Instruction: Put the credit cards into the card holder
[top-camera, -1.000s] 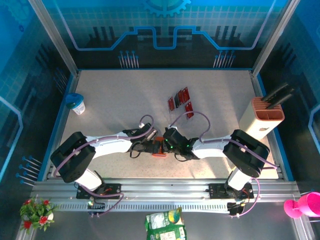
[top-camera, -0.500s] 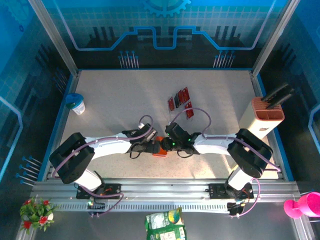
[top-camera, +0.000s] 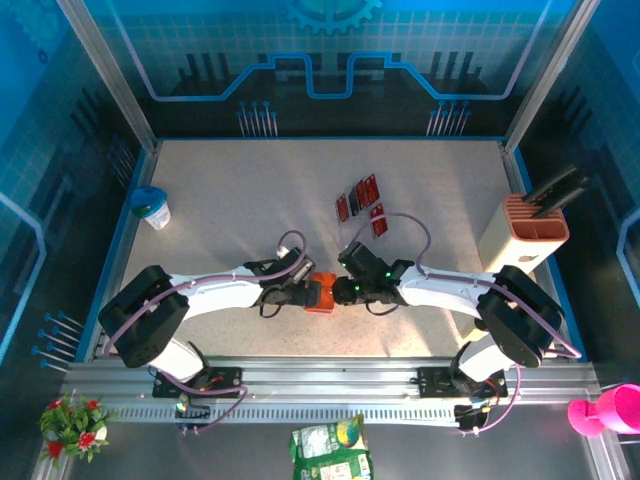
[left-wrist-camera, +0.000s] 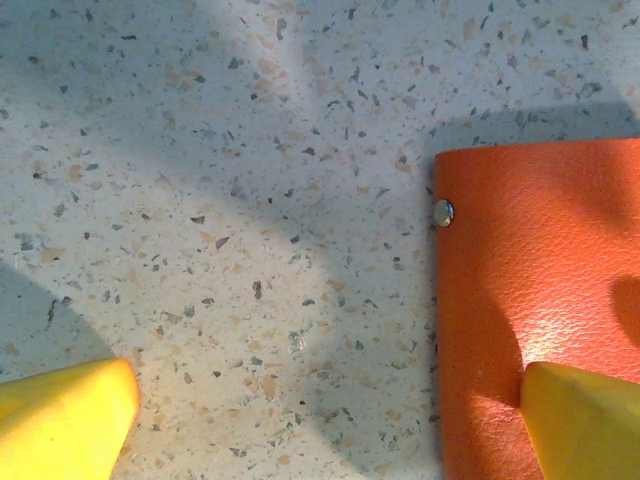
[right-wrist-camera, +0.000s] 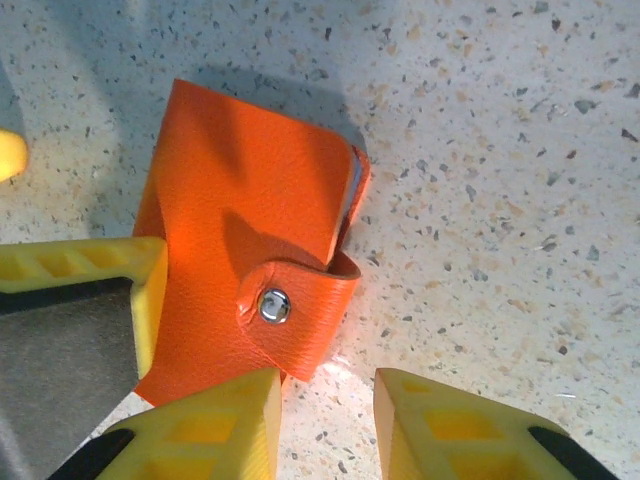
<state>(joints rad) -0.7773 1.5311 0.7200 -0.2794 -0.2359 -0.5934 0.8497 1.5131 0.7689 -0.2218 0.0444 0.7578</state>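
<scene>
The orange card holder (top-camera: 322, 293) lies on the speckled table between my two grippers, its strap snapped shut over a round button (right-wrist-camera: 273, 305). My left gripper (top-camera: 298, 294) is wide open, and one yellow fingertip (left-wrist-camera: 585, 420) rests on the holder (left-wrist-camera: 540, 290) while the other stands on bare table. My right gripper (right-wrist-camera: 327, 425) is open a little beside the holder's strap corner (right-wrist-camera: 250, 200), with bare table between its fingers. Red and black credit cards (top-camera: 358, 195) lie apart, farther back on the table.
A tall salmon-and-white box with black tools (top-camera: 525, 232) stands at the right edge. A white cup with a blue lid (top-camera: 152, 207) sits at the far left. The left gripper's finger (right-wrist-camera: 80, 320) lies close along the holder's left side.
My right gripper has parted its jaws and drawn slightly right of the holder, its arm swinging outward. The left gripper has stayed wide open on the holder.
</scene>
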